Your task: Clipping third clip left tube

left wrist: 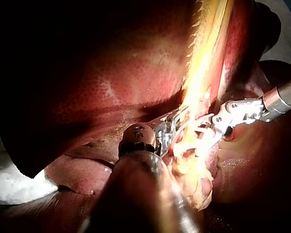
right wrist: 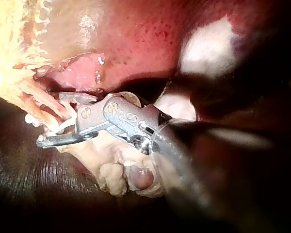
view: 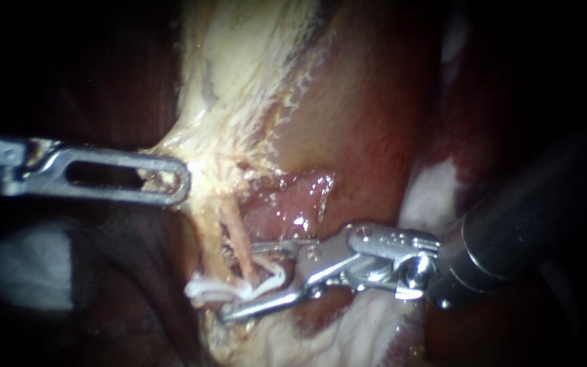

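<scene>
Two thin pale tubes (view: 238,234) run down from the yellowish gallbladder neck (view: 239,88). White clips (view: 229,289) sit across their lower part. My right instrument (view: 249,278) comes in from the right. Its jaws stand open, one above and one below the clipped stretch, and straddle the tubes. My left instrument (view: 183,180) reaches in from the left, its slotted jaws shut on the pale tissue at the neck. The left wrist view shows the left instrument (left wrist: 172,127) facing the right instrument (left wrist: 203,131) across the bright tissue. The right wrist view shows the right instrument (right wrist: 53,119) open around the tubes (right wrist: 43,104).
Dark red liver (view: 375,102) lies behind and to the right of the tubes. White gauze (view: 15,265) shows at the lower left, and more gauze (view: 433,187) behind the right instrument's shaft. Fatty lumps (right wrist: 121,174) lie under the right instrument.
</scene>
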You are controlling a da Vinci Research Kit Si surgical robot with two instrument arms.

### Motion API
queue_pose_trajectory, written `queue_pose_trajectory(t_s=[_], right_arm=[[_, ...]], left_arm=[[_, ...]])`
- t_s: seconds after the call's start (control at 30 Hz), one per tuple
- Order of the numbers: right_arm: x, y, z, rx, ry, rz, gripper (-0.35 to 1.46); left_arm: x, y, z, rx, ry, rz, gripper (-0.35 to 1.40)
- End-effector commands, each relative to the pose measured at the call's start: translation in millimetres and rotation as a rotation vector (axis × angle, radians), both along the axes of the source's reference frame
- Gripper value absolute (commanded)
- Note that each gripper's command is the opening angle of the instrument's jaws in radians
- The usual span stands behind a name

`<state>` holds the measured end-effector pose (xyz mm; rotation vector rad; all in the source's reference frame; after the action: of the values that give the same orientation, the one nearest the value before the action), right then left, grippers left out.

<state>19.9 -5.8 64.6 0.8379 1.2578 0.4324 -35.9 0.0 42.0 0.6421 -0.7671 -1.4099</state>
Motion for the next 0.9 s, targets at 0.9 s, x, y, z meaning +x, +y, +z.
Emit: queue_pose_trajectory(t_s=[0.9], right_arm=[[-4.0,2.0,-2.6,0.009,-0.017,0.019,0.6]], left_arm=[[0.7,0.1,-0.3,0.002,-0.003,0.003,-0.35]])
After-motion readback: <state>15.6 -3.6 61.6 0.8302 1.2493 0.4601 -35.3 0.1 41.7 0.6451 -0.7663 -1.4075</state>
